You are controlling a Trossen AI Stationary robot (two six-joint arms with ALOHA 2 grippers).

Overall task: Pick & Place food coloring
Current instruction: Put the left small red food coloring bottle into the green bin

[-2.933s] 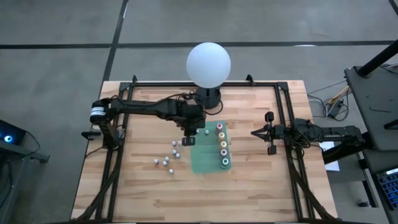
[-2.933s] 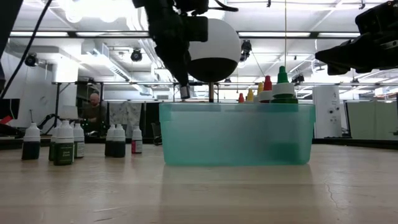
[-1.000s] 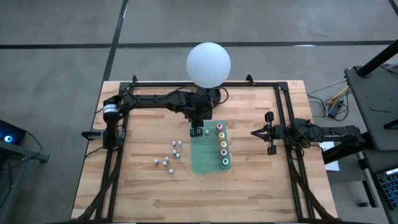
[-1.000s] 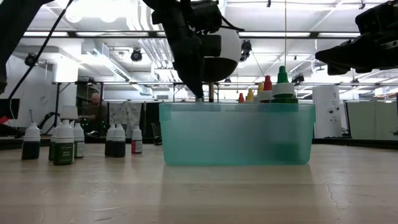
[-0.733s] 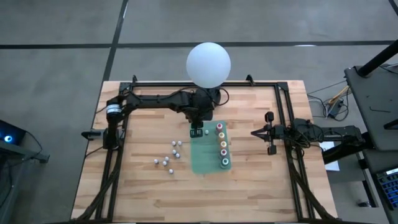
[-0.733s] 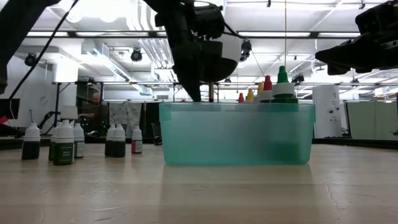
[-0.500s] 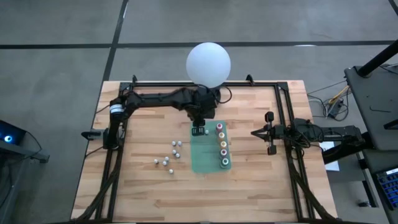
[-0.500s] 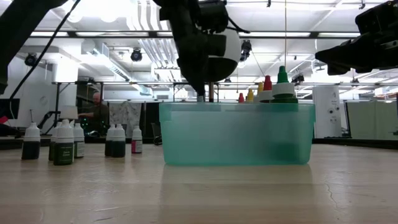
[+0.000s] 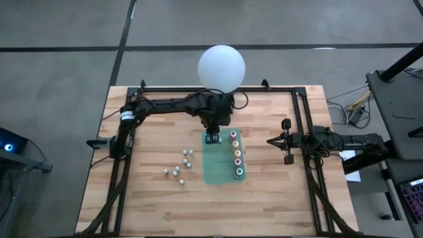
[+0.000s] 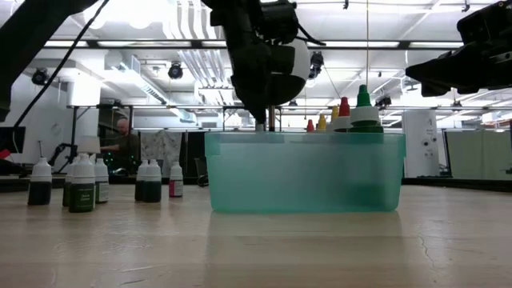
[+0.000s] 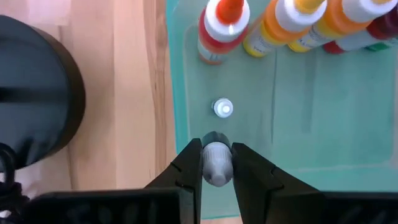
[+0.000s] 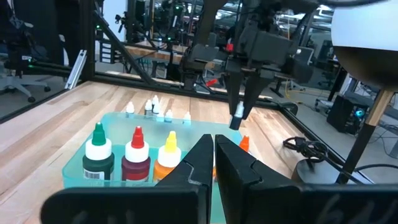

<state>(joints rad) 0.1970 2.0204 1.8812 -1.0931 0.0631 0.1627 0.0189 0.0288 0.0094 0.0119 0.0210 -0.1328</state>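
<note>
Overhead and table-level views of a wooden table (image 9: pixel 264 192) carrying a translucent green bin (image 9: pixel 217 165), with the white globe lamp (image 9: pixel 221 68) standing at the far edge. Left gripper (image 9: pixel 213 137) hangs over the far-left corner of the bin, its fingers (image 11: pixel 186 168) closed narrowly on a small whitish-capped food coloring bottle (image 11: pixel 216 163), which is held clear above the bin floor. A second small whitish-capped bottle (image 11: pixel 223 108) stands inside the bin just to the right of the held one. Along the right side of the bin runs a row of larger bottles (image 9: pixel 236 156) with coloured tops; in the right wrist view these read, from near to far, green (image 12: pixel 98 155), red (image 12: pixel 137 159), yellow (image 12: pixel 168 158) and orange (image 12: pixel 243 143). Loose small bottles (image 9: pixel 178 168) stand in a scattered group on the bare wood to the left of the bin; the table-level view shows them as dark-bodied bottles with white caps. Right gripper (image 9: pixel 287 141) waits well to the right of the bin, by the right edge of the table, its fingers pressed together and holding nothing. A person shows dimly in the room behind the table.
</note>
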